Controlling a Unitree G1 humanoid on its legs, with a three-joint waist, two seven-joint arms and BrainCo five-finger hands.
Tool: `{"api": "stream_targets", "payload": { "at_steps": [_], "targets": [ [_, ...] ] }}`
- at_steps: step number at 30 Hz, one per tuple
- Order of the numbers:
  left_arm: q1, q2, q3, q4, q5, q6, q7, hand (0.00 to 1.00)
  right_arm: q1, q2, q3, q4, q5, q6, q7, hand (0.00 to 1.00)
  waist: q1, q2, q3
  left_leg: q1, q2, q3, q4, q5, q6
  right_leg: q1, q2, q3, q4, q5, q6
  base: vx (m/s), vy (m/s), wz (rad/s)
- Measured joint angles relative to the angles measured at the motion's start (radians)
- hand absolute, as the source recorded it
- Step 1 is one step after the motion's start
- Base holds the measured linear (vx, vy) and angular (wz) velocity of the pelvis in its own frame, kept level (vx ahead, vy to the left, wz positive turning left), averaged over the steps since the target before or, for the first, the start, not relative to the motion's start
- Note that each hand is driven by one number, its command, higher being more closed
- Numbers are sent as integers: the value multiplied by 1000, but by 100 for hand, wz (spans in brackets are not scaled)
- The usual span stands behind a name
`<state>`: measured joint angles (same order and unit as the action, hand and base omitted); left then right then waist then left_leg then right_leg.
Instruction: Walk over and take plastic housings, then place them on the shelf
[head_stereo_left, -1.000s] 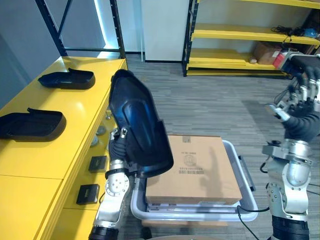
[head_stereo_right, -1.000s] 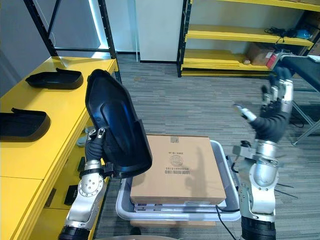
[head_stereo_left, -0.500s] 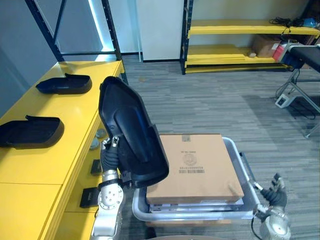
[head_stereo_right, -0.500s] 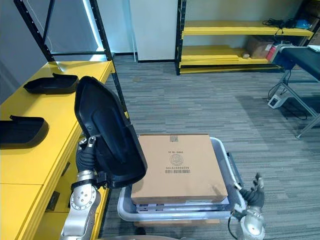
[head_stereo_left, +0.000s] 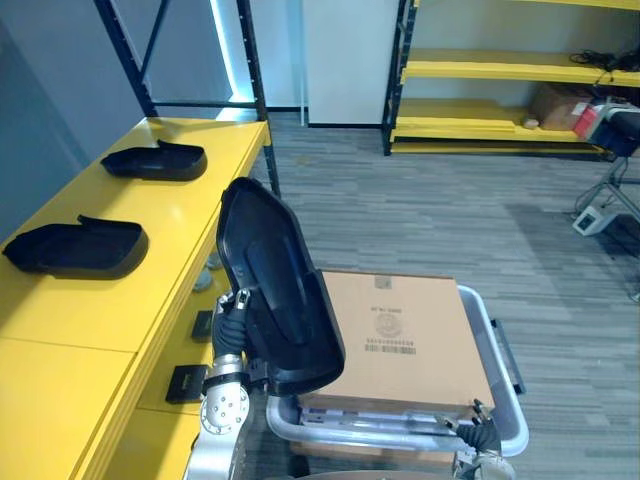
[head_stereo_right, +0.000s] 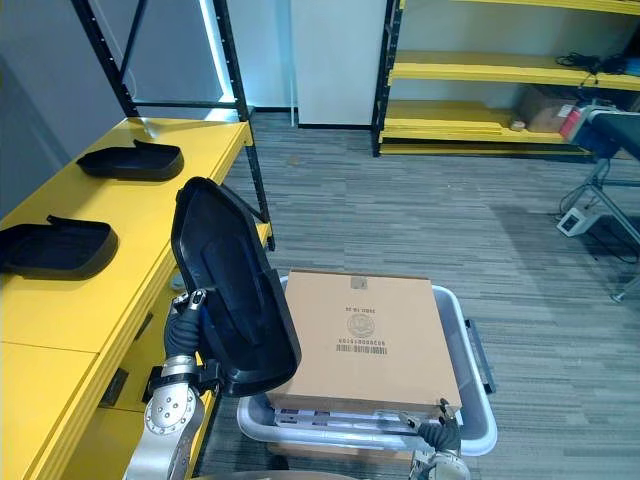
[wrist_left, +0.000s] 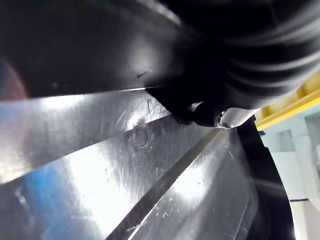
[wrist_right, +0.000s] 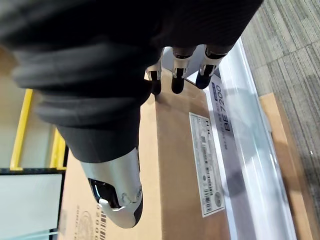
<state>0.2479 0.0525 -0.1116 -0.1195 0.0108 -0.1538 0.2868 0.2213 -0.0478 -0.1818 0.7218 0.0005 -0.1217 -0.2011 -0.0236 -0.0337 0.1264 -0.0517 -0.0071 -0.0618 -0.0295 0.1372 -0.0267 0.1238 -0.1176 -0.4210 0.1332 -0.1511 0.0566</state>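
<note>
A large black plastic housing (head_stereo_left: 275, 305) stands upright beside the yellow shelf (head_stereo_left: 150, 285), and my left hand (head_stereo_left: 232, 312) is shut on its lower edge from behind. The left wrist view has its glossy inner face (wrist_left: 150, 170) right in front of the dark fingers (wrist_left: 182, 107). Two more black housings (head_stereo_left: 153, 160) (head_stereo_left: 77, 247) lie on the shelf top. My right hand (head_stereo_right: 440, 436) hangs low, open, at the near rim of the grey tote (head_stereo_left: 508, 400). Its fingertips (wrist_right: 175, 80) hover over the cardboard box (wrist_right: 170, 165).
The cardboard box (head_stereo_left: 400, 330) fills the grey tote just right of the held housing. Black rack posts (head_stereo_left: 255, 100) rise at the shelf's far corner. Yellow racks (head_stereo_left: 500, 70) line the back wall. Small dark boxes (head_stereo_left: 186, 383) sit on the lower level. Carpet spreads to the right.
My right arm has dropped from a raised pose at the right to the tote's near rim. The view has shifted. The left hand still holds the housing upright.
</note>
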Motion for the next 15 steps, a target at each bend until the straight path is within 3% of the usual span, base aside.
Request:
{"api": "stream_targets", "payload": {
  "at_steps": [2, 3, 5, 6, 7, 9, 10, 11, 13, 15],
  "targets": [
    [-12, -3, -7, -1, 0, 0, 4, 100, -26, -8, -8, 12, -1, -4, -22, 0, 0, 1, 18, -86, -1, -30, 34, 47, -50, -59, 3, -45, 67, -20, -29, -129, -40, 115],
    [-26, 1, -14, -2, 0, 0, 5, 100, -36, -11, -28, 10, -2, -6, -44, 0, -9, -16, 23, -132, -14, -8, 22, 98, -98, -82, -22, -84, 63, -22, -36, -202, 13, 120],
    [-36, 2, -34, -7, -3, -2, 20, 100, -45, -27, -47, 34, -4, -6, -58, 0, -8, -17, 46, -201, 23, 195, 309, -96, 87, -95, -42, -152, 75, -18, -43, -224, 6, 103],
    [-36, 9, -52, -7, -5, -5, 20, 100, -48, -38, -44, 41, -8, -5, -59, 0, -6, -23, 48, -185, 53, 291, 457, -197, 93, -83, -61, -178, 74, -12, -41, -199, 15, 86],
    [-37, 9, -82, -7, -10, -12, 20, 100, -34, -43, -43, 41, -8, -4, -60, 0, -14, -17, 44, -124, 101, 374, 521, -268, 70, -68, -71, -211, 68, -3, -38, -137, 49, 77],
    [-68, 9, -138, -3, -19, -15, 18, 100, -11, -49, -48, 46, -8, -7, -67, 0, -38, 11, 21, -30, 183, 463, 509, -339, 37, -53, -85, -270, 64, 14, -26, -92, 175, 105],
    [-107, 0, -184, 3, -19, -19, 17, 100, -9, -59, -57, 49, -6, -6, -81, 0, -71, 24, 11, 12, 232, 523, 467, -344, 24, -54, -109, -323, 85, 22, -14, -67, 275, 132],
    [-135, -7, -211, 11, -19, -20, 16, 100, -8, -68, -62, 49, -6, -6, -85, 0, -83, 35, 5, 28, 248, 555, 436, -345, 18, -54, -123, -350, 97, 25, -7, -50, 271, 140],
    [-237, -18, -302, 22, -17, -25, 16, 100, -9, -75, -115, 54, 0, 8, -87, 0, -110, 38, -6, 25, 206, 627, 367, -351, -4, -47, -177, -450, 101, 68, 27, -52, 295, 123],
    [-274, -8, -330, 22, -17, -37, 17, 100, -8, -55, -117, 64, 0, 12, -85, 0, -107, 33, -12, 23, 158, 611, 316, -347, 0, -37, -198, -494, 70, 115, 31, -63, 331, 65]
  ]
}}
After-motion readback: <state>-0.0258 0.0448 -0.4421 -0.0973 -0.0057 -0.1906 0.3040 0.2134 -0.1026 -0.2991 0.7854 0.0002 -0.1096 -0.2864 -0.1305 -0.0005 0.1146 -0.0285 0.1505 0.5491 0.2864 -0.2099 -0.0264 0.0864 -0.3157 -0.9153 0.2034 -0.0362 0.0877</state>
